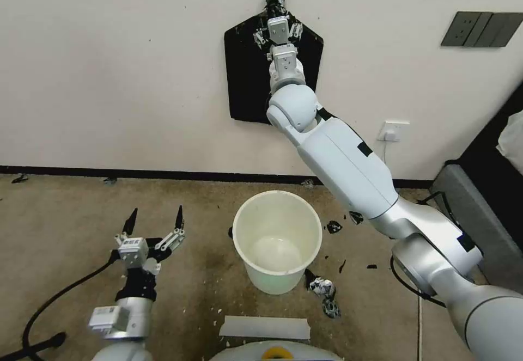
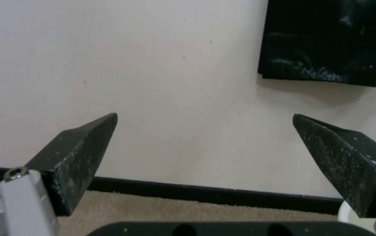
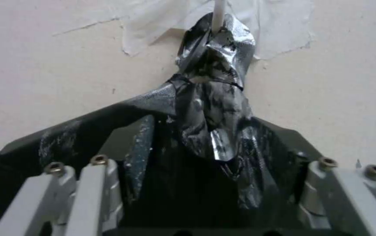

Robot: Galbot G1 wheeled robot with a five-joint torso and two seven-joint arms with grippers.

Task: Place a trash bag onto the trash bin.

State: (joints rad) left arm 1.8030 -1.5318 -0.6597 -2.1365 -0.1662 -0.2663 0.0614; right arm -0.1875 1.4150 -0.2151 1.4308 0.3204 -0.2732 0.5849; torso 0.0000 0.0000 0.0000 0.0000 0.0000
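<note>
The trash bin (image 1: 237, 234), a round cream-white bucket, stands upright and empty on the carpet before me. A flat black bundle (image 1: 245, 78) hangs on the wall above it, its crinkled knotted top (image 3: 214, 62) taped to the wall. No single trash bag can be told apart from that bundle; it is hidden. My right gripper (image 1: 279, 15) is stretched up against the bundle just below the knot, its speckled fingers (image 3: 140, 147) closing on the black plastic between them. My left gripper (image 1: 154, 216) hovers low, left of the bin, open and empty, facing the wall (image 2: 205, 119).
Small torn black scraps (image 1: 326, 291) lie on the carpet right of the bin. A white strip (image 1: 265, 327) lies near my base. A grey box (image 1: 471, 208) stands at the right wall. A wall socket (image 1: 393, 130) with a plugged cord is behind my right arm.
</note>
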